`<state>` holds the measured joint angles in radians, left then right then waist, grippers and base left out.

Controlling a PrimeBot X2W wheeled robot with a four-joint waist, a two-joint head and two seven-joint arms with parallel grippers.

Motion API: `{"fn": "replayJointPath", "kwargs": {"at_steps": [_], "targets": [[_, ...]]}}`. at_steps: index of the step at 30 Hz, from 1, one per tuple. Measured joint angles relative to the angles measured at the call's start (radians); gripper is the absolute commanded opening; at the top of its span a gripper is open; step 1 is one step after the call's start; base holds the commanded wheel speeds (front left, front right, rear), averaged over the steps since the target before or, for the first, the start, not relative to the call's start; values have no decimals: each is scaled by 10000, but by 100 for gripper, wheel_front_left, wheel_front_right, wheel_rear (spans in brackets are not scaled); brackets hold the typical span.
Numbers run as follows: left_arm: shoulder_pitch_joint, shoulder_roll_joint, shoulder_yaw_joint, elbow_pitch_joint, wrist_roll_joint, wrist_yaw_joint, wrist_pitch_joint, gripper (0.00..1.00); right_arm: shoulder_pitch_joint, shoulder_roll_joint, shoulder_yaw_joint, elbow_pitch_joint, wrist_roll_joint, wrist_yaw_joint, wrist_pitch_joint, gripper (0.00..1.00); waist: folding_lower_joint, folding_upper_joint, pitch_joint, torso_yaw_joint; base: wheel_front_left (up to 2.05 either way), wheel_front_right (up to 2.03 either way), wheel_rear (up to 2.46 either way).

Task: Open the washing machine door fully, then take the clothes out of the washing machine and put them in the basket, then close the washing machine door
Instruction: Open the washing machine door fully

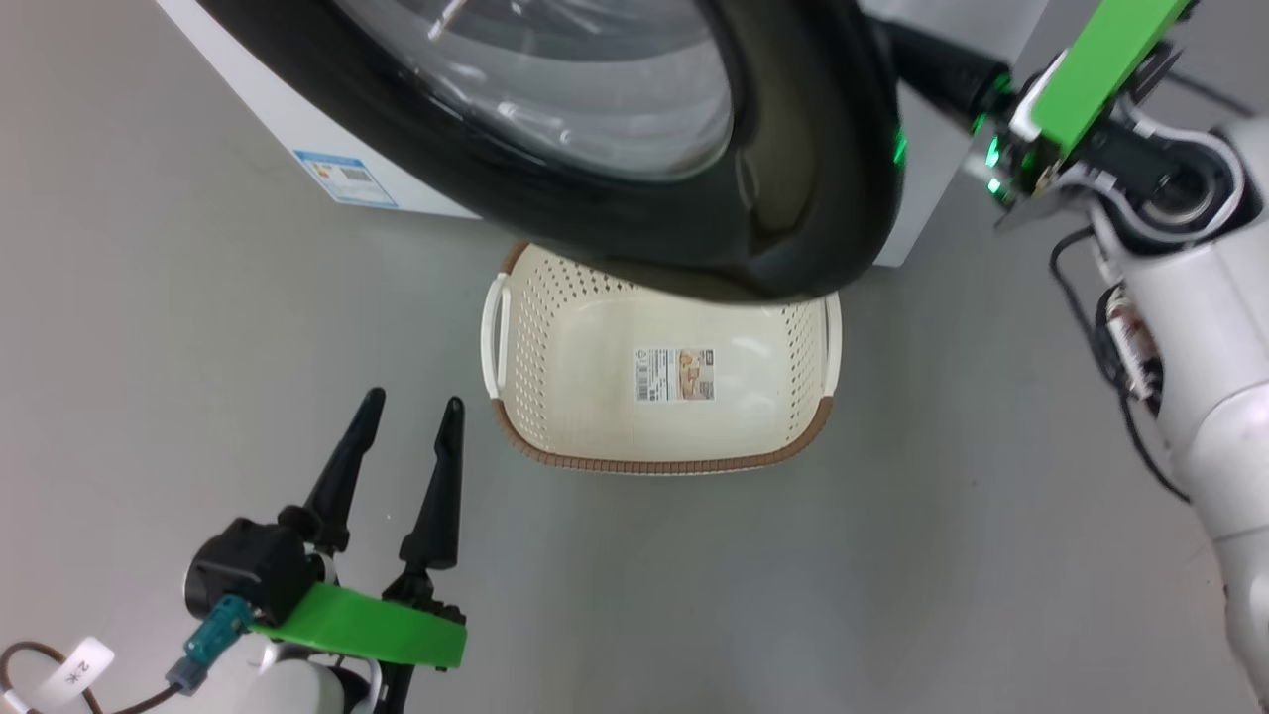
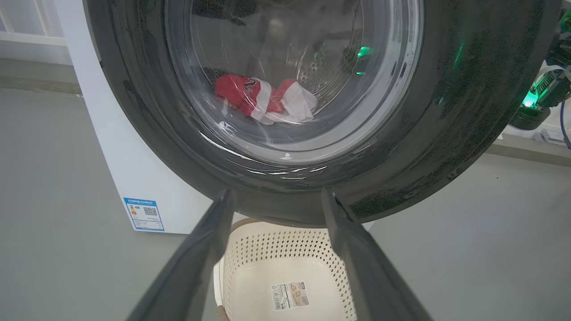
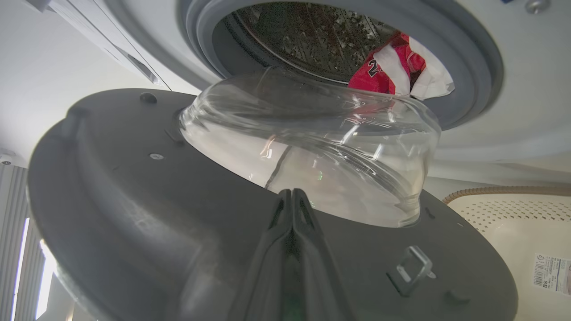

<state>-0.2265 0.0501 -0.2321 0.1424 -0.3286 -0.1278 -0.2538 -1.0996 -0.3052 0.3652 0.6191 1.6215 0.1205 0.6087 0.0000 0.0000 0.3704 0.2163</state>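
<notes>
Washing machine door [image 1: 694, 228] standing part open, overhanging far end of basket [image 1: 654, 461]. Right tool [image 3: 292, 196], fingers pressed together, seemingly pushing door's inner face beside glass bowl [image 3: 312, 147]. Advising a slow outward sweep, staying off the glass. Left tool [image 1: 413, 402] spread, hovering left of basket. Clothes [image 3: 392, 67] lying in drum [image 3: 303, 40].

So the washing machine [image 2: 134, 169] sits on the far side of the floor [image 1: 892, 545], with the clothes [image 3: 392, 67] inside its drum, right at the mouth. The washing machine door [image 1: 793, 198] is swung out towards the near side and hangs over the far edge of the basket [image 1: 555, 337], which sits on the floor just in front of the machine. The left pincer [image 1: 413, 402] is near-left of the basket, not touching it. The right pincer [image 3: 292, 196] is off to the far right, on the door's inner side.
</notes>
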Motion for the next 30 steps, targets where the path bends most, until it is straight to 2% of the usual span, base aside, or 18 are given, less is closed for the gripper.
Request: {"fn": "replayJointPath", "kwargs": {"at_steps": [11,22,30], "targets": [[643,-44,138,36,21,2,0,100,1614,188,324,-1252,-107,0,159,0,0,0,-855,102,0,0,0],[1170,-117,188,71,178,0,0,100,3030,416,1022,-2541,-493,0,251,0,0,0,-1432,696,0,0,0],[1470,-125,349,140,203,0,0,100,3698,627,1482,-3014,-704,0,217,0,0,0,-1828,1222,0,0,0]]}}
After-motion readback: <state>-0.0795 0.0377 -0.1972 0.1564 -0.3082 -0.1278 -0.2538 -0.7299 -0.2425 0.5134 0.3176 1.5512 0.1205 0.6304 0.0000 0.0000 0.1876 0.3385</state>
